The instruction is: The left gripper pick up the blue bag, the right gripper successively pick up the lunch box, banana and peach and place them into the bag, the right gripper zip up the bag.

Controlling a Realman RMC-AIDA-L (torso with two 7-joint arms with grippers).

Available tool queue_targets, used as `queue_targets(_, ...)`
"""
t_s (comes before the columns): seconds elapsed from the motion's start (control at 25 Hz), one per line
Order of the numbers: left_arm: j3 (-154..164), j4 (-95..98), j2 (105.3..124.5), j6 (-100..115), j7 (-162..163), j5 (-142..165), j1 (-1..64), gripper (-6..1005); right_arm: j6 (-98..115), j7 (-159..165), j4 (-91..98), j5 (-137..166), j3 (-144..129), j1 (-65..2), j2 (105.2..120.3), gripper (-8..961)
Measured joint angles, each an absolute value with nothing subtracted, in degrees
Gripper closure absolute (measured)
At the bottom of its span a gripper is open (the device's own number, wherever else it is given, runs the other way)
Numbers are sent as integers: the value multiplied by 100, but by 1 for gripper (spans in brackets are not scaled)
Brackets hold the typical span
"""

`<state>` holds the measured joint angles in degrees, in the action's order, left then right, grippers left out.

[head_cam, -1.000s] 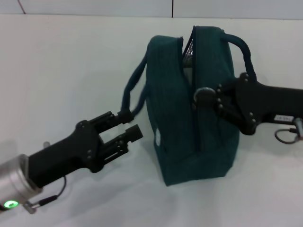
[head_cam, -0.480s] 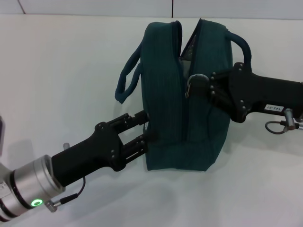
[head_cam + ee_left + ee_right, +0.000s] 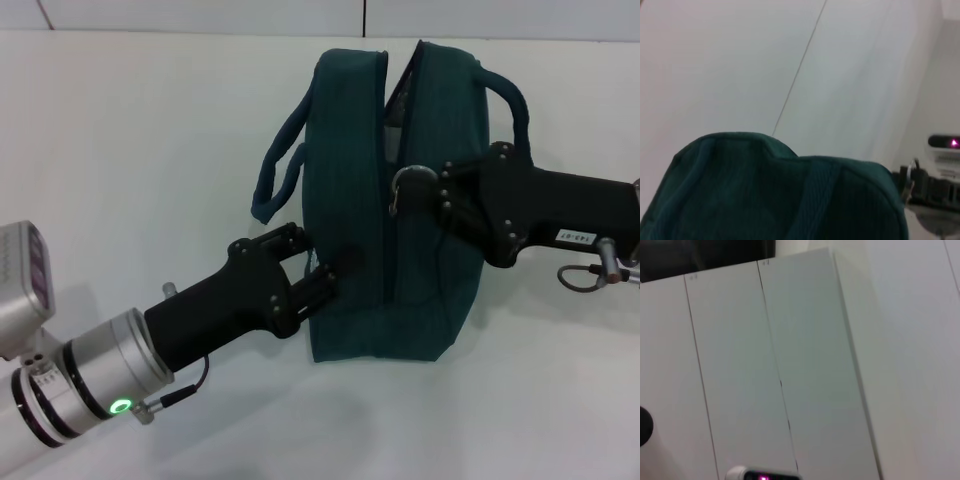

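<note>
The blue bag [image 3: 350, 200] stands upright mid-table, its zipper closed along the near part and gaping at the far top. My right gripper [image 3: 418, 187] reaches in from the right and is shut on the metal ring zipper pull [image 3: 403, 186]. My left gripper [image 3: 322, 255] comes from the lower left, fingers apart, tips pressed against the bag's lower left side below the drooping handle [image 3: 277, 170]. In the left wrist view the bag [image 3: 765, 195] fills the lower part. Lunch box, banana and peach are out of view.
The white table [image 3: 150, 150] surrounds the bag, with a wall seam at the back. The second handle [image 3: 508, 95] arches over the bag's right side above my right arm. The right wrist view shows mostly white panels [image 3: 805, 365].
The left gripper has advanced from beside the handle to the bag's lower side. The bag shifted left and turned slightly. The right gripper stayed on the zipper pull, moving with it.
</note>
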<state>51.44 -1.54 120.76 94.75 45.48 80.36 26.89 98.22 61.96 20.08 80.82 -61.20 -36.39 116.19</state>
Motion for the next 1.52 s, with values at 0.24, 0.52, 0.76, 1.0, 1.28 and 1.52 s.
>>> queue_targets(0.24, 5174, -149, 12076, 9342, 4334, 8083, 2717, 564, 9877, 6204, 2002, 7669, -6143, -3567, 11619, 931)
queue_targets(0.52, 5177, -177, 12076, 9130, 4317, 8087, 2761, 789, 9624, 6226, 1775, 7265, -6152, -3567, 11619, 930)
queue_targets(0.76, 5177, -184, 12076, 9133, 4315, 8092, 2759, 887, 9504, 6269, 1688, 7264, -6288, -3616, 11618, 928)
queue_targets(1.0, 5176, -231, 12077, 9155, 4290, 8090, 2827, 929, 9471, 6493, 1721, 6951, -6370, -3638, 11606, 927)
queue_targets(1.28, 5177, -373, 12076, 9117, 3980, 8136, 2954, 929, 9217, 7074, 1779, 6721, -6380, -3693, 11587, 926)
queue_targets(1.52, 5177, -387, 12075, 9113, 3936, 8150, 2969, 928, 9126, 7115, 1730, 6763, -6438, -3703, 11588, 925)
